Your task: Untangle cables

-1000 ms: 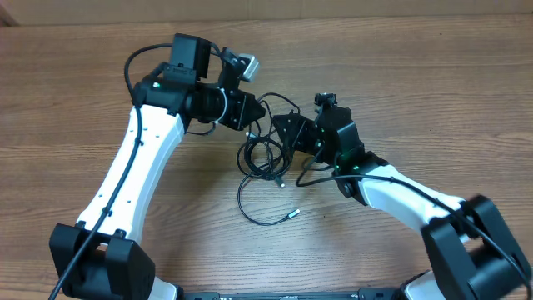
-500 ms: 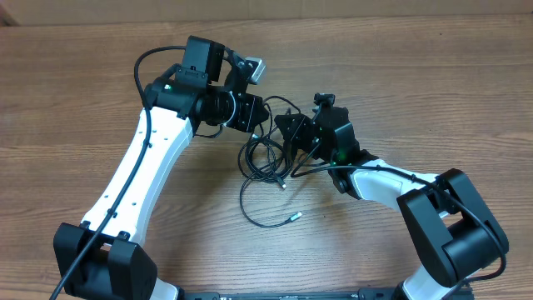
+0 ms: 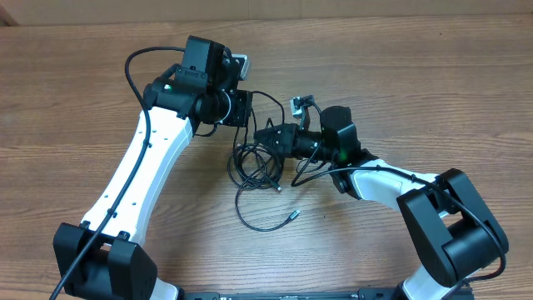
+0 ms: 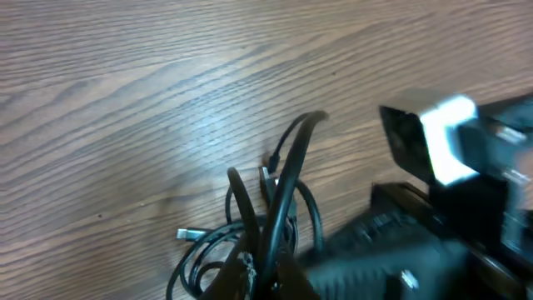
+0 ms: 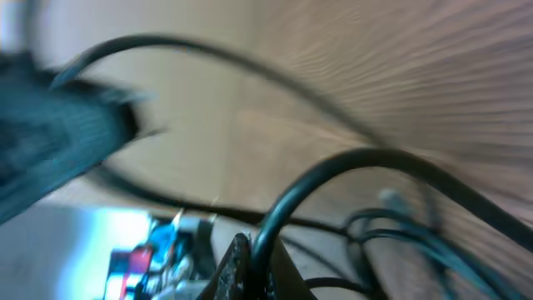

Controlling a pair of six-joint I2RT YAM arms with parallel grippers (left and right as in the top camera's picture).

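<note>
Black cables [image 3: 254,162] lay tangled on wooden table [image 3: 416,83], left gripper [image 4: 262,271] clamped on one strand, right gripper [image 5: 254,262] likewise pinched a strand, both beside the tangle

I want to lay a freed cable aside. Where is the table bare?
The table is bare left of the left arm, along its far edge beyond both arms, and right of the right arm. It is crowded at the centre, where the cables bunch between the left gripper and right gripper.
</note>
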